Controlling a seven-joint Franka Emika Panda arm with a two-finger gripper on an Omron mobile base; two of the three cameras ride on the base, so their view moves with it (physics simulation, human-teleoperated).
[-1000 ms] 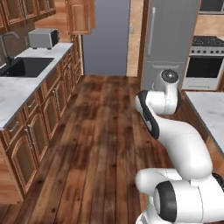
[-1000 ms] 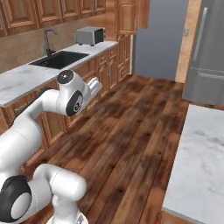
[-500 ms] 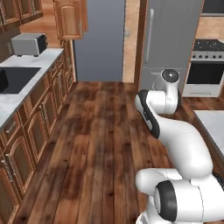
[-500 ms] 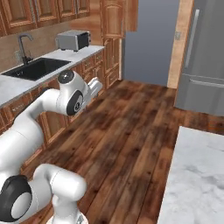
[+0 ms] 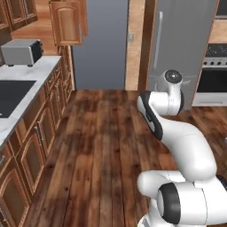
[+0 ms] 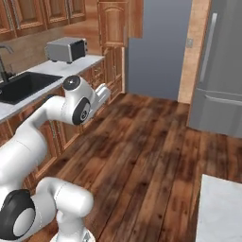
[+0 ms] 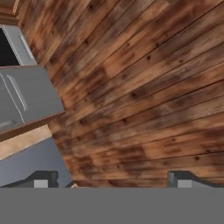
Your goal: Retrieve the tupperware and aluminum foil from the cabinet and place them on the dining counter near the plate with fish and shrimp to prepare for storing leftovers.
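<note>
Dark wooden floor (image 5: 102, 146) runs past brown cabinets toward a grey fridge (image 6: 222, 71); end effector (image 7: 113, 180) spread, empty.

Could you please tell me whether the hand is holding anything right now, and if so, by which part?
Nothing is held. In the hand view the hand is open, its fingertips wide apart, with just wooden floor between them.

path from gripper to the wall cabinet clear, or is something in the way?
Nothing visible blocks it. The gripper looks open, empty, over bare wooden floor. The cabinet hangs ahead, door open; the counter with the toaster runs alongside, not across.
</note>
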